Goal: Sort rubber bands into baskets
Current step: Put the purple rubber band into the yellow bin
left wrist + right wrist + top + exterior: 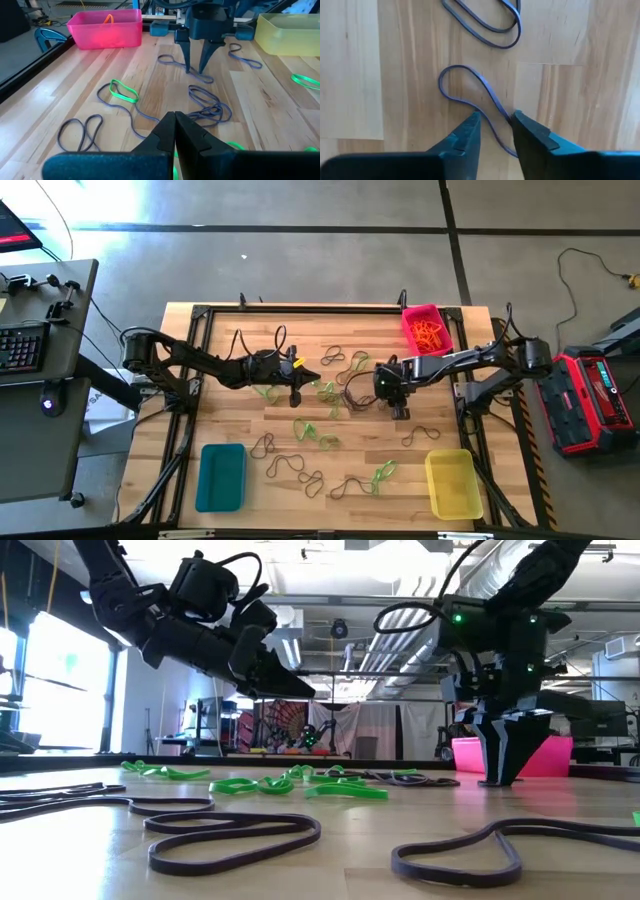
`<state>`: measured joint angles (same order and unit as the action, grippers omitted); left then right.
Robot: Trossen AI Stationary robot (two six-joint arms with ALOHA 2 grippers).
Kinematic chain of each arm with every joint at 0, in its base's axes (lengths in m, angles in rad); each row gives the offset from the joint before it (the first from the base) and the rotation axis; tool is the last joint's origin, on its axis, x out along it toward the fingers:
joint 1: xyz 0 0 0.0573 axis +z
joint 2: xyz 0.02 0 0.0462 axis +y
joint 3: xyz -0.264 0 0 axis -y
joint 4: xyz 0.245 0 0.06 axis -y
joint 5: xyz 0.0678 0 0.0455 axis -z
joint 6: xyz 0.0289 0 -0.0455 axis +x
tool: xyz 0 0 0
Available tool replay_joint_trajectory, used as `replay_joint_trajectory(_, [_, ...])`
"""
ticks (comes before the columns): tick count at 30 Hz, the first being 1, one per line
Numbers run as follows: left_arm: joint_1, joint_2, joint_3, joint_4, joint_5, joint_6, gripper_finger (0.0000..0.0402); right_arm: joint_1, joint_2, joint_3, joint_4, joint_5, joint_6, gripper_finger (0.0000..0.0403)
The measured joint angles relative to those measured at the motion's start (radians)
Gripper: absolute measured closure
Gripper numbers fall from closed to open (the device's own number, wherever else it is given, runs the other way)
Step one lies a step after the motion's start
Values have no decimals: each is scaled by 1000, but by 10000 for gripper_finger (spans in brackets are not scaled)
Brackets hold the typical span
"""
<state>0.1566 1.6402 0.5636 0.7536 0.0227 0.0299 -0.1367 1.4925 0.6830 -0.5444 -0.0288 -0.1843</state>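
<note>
Dark rubber bands (290, 465) and green rubber bands (327, 395) lie loose across the wooden table. My right gripper (496, 131) points down at the table's right middle. It is open, with one strand of a dark band (465, 70) lying flat on the wood between its fingers. My left gripper (175, 125) hovers shut and empty above the table's left middle. The pink basket (427, 328) at the far right holds orange bands. The teal basket (221, 476) sits near left and the yellow basket (452, 483) near right. My right gripper comes from above with a finger on each side of the dark band's strand (506, 116), which lies flat on the table. The strand runs close along one finger's inner edge (517, 125); whether it touches, I cannot tell.
A tangle of dark bands (210, 107) lies between the two grippers, with a green band (122, 91) beside it. Black frame rails (190, 380) run along the table's edges. A red device (590, 395) stands off the table's right side.
</note>
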Motion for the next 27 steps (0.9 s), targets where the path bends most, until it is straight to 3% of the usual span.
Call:
replay_joint_trajectory(7, [0, 0, 0, 0, 0, 0, 401, -8, 2, 15, -65, -20, 33, 394])
replay_joint_trajectory(13, [0, 0, 0, -1, 0, 0, 401, 34, 3, 139, -315, 57, 145, 398])
replay_joint_trajectory(19, [0, 0, 0, -3, 0, 0, 401, 128, 2, 288, -504, 62, 279, 402])
replay_joint_trajectory(23, [0, 0, 0, -10, 0, 0, 401, 178, 2, 323, -507, 94, 431, 395])
replay_joint_trajectory(27, [0, 0, 0, -27, 0, 0, 401, 160, 1, 273, -492, 103, 652, 369])
